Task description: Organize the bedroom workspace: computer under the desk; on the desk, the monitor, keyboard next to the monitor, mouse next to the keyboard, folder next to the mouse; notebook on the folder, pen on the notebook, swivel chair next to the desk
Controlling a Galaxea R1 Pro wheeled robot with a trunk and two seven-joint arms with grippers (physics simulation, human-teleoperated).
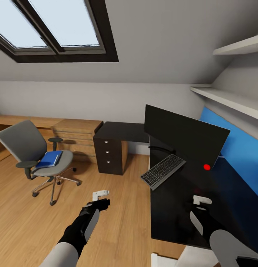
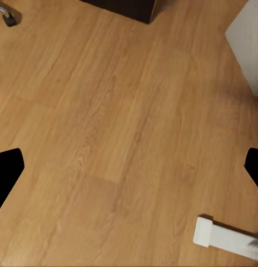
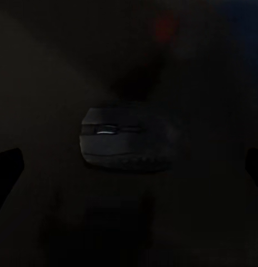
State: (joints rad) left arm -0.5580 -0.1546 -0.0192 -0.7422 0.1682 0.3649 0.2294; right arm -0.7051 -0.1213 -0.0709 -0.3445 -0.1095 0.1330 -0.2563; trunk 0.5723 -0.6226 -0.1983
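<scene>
Mouse (image 3: pixel 122 139) sits on the dark desk (image 1: pixel 173 222) straight ahead of the right gripper (image 1: pixel 201 202), whose jaws stand wide and empty, likely lined up to grab it and shift it beside the keyboard (image 1: pixel 163 171) under the monitor (image 1: pixel 184 135). Right wrist view reveals the mouse, lost in desk glare from the head. Left gripper (image 1: pixel 100 195), spread and empty, hangs over wood floor (image 2: pixel 118 128); folder (image 1: pixel 50 158) waits on the swivel chair (image 1: pixel 36 155).

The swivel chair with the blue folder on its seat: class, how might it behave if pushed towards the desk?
The swivel chair would probably roll easily, since its chrome star base sits on casters on smooth wood floor. It may swing round rather than travel straight. The folder lies loose on the seat, so a sharp shove could slide it off.
</scene>
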